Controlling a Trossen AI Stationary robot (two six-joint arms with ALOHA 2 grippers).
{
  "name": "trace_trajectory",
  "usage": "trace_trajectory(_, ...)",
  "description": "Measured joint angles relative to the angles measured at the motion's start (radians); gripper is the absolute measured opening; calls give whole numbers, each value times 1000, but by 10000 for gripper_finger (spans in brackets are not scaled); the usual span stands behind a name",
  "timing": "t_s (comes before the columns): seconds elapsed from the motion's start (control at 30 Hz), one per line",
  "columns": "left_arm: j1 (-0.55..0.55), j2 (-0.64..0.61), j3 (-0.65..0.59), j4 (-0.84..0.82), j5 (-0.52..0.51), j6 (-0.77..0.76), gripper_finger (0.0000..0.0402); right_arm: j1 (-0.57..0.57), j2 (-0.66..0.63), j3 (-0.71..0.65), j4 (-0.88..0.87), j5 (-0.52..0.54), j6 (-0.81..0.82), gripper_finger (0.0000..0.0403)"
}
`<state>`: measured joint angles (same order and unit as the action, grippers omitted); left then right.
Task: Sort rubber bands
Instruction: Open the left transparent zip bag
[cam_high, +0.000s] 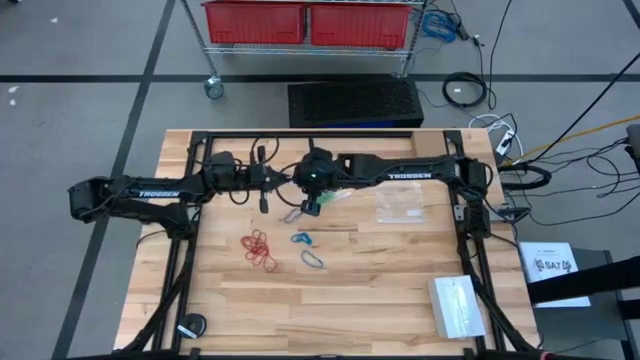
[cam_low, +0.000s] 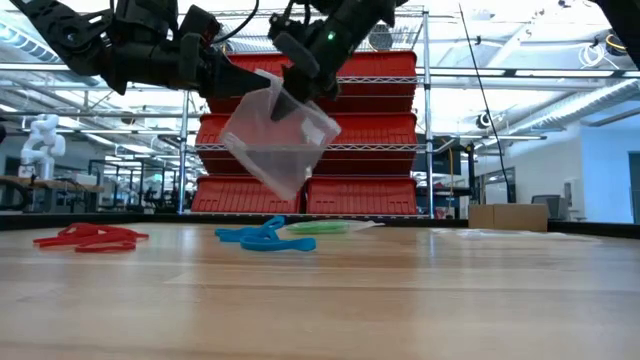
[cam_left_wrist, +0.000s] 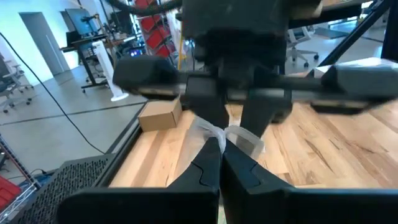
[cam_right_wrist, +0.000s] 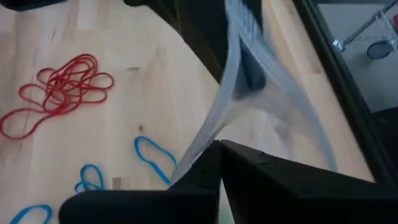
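We see red bands (cam_high: 259, 250): loose tangle of thin loops, flat on counter (cam_high: 380, 290). Blue bands (cam_high: 308, 250) just beside, scattered loops. Green bands (cam_low: 322, 227) behind blue. We see left pincer (cam_left_wrist: 220, 144) and right pincer (cam_right_wrist: 219, 147) each clenched on clear bag (cam_low: 280, 130), held above counter.

Tangled cluster of thin red rubber loops (cam_high: 258, 248) lying flat near the table's middle, toward the left edge, loose blue rubber loops (cam_high: 307, 248) just right of it, pale green rubber loops (cam_low: 322, 227) beyond, toward the far edge
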<state>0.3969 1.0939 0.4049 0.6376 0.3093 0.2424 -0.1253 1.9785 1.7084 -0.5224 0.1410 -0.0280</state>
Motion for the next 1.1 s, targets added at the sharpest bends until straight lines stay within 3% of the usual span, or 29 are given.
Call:
trace_trajectory(0.33,0,-1,0,-15,0,0,0,-11,-2,0,139,92,46,18)
trace_trajectory(0.63,0,0,0,-22,0,0,0,-8,-2,0,39,85,68,171)
trace_trajectory(0.77,0,0,0,-23,1,0,0,-8,-6,0,-32,-2,93,221)
trace_trajectory(1.1,0,0,0,-15,1,0,0,-3,-98,0,-130,-40,76,236)
